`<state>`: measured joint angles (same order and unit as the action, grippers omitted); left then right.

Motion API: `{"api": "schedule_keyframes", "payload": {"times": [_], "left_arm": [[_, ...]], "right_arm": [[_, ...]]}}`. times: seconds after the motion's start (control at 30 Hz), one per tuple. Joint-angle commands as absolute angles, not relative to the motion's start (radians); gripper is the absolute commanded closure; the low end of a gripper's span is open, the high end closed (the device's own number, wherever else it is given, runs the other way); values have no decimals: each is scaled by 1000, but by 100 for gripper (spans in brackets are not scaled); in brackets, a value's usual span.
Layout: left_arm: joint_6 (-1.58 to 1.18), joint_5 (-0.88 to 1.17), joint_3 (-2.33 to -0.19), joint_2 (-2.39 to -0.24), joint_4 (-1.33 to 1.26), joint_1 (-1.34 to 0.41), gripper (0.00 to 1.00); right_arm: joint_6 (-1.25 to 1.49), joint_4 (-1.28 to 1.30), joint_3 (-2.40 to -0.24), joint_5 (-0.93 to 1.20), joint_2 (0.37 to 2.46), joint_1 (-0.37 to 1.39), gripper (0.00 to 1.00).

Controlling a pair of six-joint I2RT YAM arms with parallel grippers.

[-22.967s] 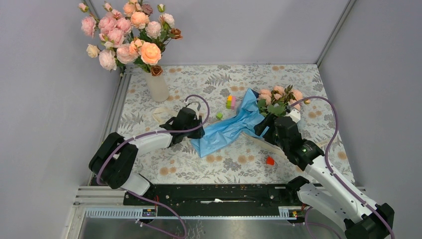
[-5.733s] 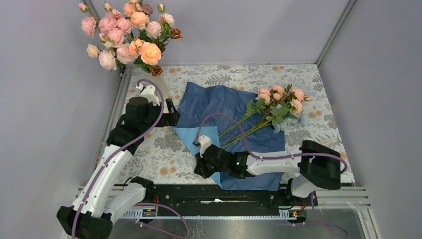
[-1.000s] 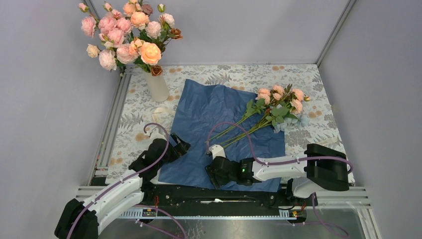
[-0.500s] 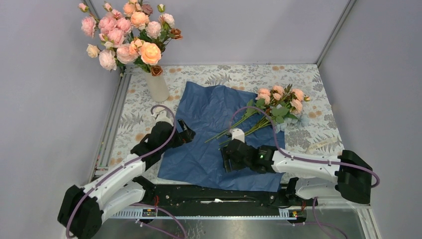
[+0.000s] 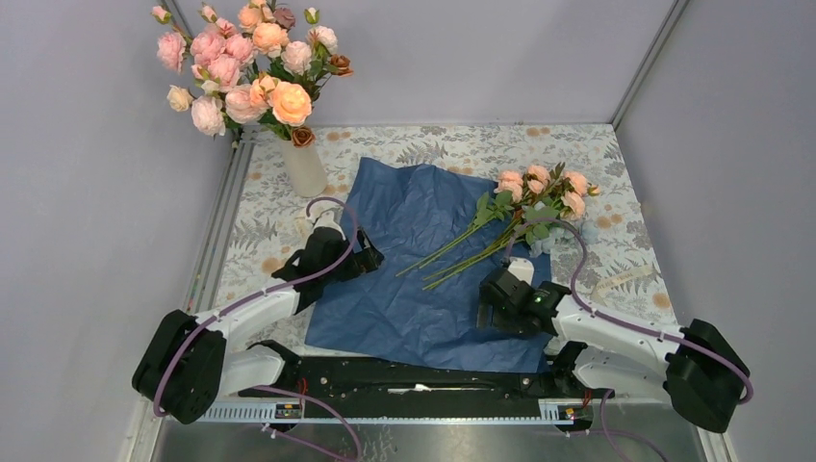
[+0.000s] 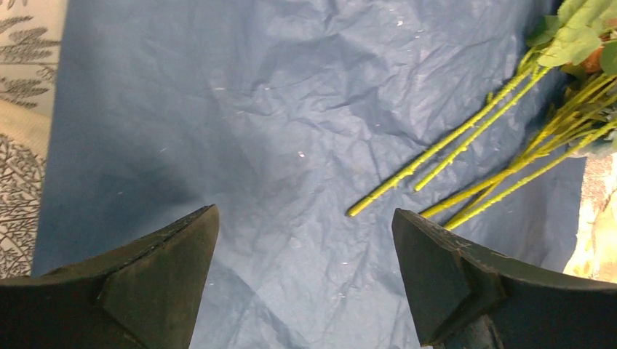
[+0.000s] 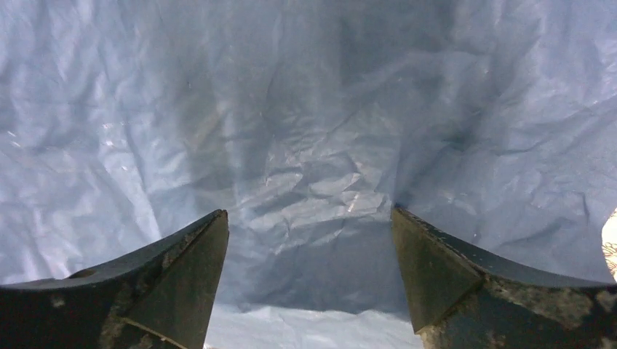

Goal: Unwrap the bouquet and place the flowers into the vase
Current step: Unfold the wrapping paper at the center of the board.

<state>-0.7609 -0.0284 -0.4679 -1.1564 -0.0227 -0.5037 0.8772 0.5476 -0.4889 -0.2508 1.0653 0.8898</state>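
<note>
Just ahead of the released left pincer (image 6: 304, 214) lie the flowers (image 6: 451, 138); right pincer (image 7: 309, 213) gapes over paper (image 7: 291, 109).

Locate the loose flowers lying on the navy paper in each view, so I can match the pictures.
Top external: loose flowers lie across the right part of the navy paper, blooms at the far right, stem ends pointing near left.
Left wrist: loose flowers at upper right, green stems slanting down toward the centre.
Right wrist: not in view; only crinkled paper.
Shared landmark: the navy paper, seen in all three.
</note>
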Motion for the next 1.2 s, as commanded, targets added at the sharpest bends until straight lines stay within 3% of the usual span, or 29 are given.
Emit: {"api": "schedule_keyframes", "payload": {"times": [0.0,0.4,0.7,0.93,1.17], "left_arm": [[-773,-18,-416,-1161,-119,-478,3],[-761,-5,-386,-1126,-129,-440,3],[-657,62,-490,-1003,-30,-452,4],[-616,61,-580,-951,72,-537,5],[-606,185,-726,-907,284,-538,3]], "right_arm": [[985,592,-429,-276,1008,821,9],[982,592,-425,-284,944,740,6],[832,694,-607,-338,822,725,8],[717,616,-762,-304,890,662,16],[779,396,-760,-192,1037,530,30]]}}
